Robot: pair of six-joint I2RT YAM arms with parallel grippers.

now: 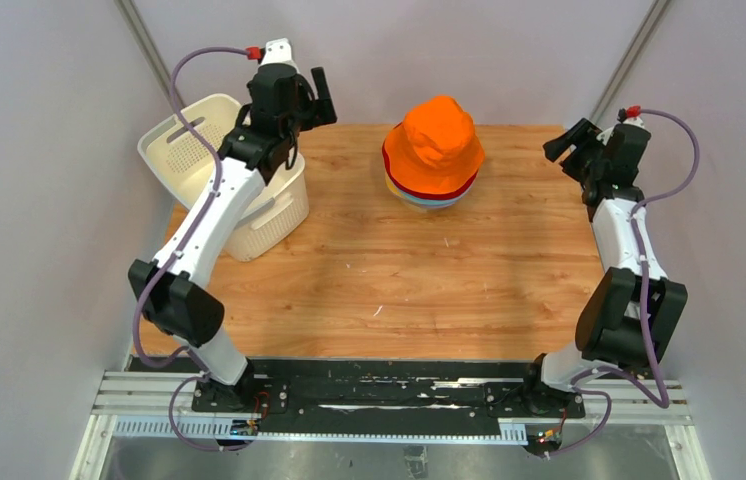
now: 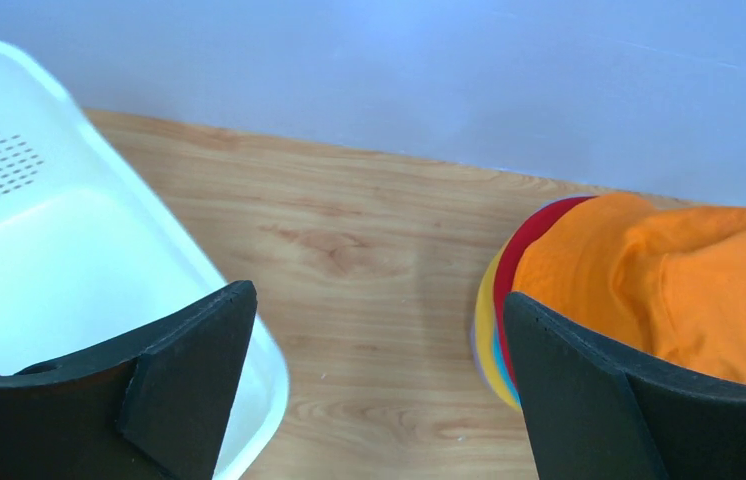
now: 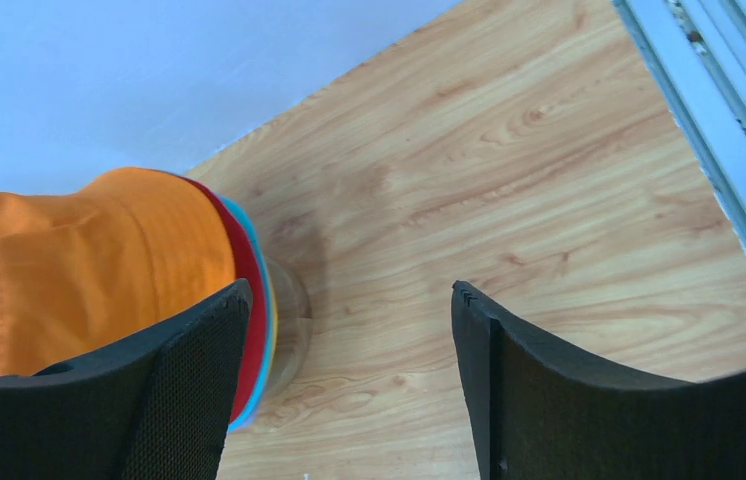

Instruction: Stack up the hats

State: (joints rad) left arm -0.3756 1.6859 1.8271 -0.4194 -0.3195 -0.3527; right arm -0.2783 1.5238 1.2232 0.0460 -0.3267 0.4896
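The hats [image 1: 431, 194] sit in one stack at 12 o'clock on the counter [image 1: 369, 290]. The slightly crumpled orange hat [image 1: 436, 140] is on top, with red, yellow and teal brims peeking out underneath. The left end effector [image 2: 379, 330] and right end effector [image 3: 349, 320] both gape wide with nothing in them, at the stack's 9 and 3 o'clock.

White arms [image 1: 211, 205] with black joints, purple cables [image 1: 211, 50], red connectors [image 1: 252, 52].
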